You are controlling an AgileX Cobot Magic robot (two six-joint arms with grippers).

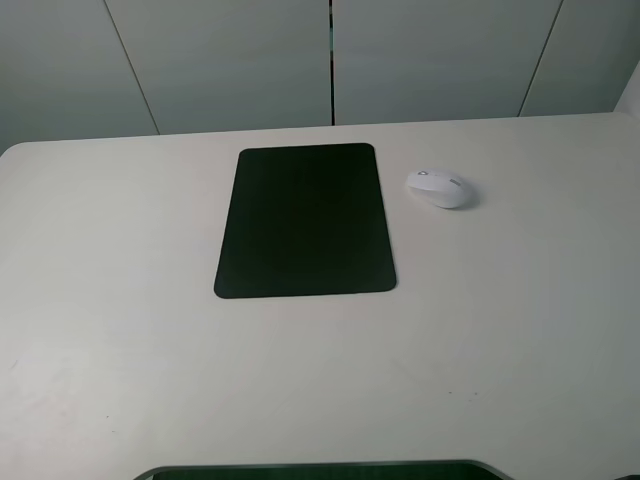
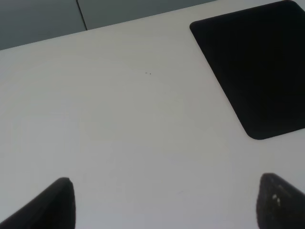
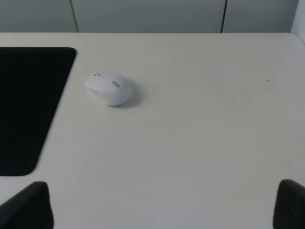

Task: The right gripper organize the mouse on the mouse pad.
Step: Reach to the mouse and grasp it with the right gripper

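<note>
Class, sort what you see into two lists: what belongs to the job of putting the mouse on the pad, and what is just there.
Belongs to the job:
mouse, beside the pad
mouse pad
right claw, open

Just there:
left claw, open
table
wall panels

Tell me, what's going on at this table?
Nothing is being handled yet. A white mouse sits on the table beside a black mouse pad, not touching it. The right gripper, jaws wide open, is some way short of the mouse. The left gripper is open and empty too.
</note>
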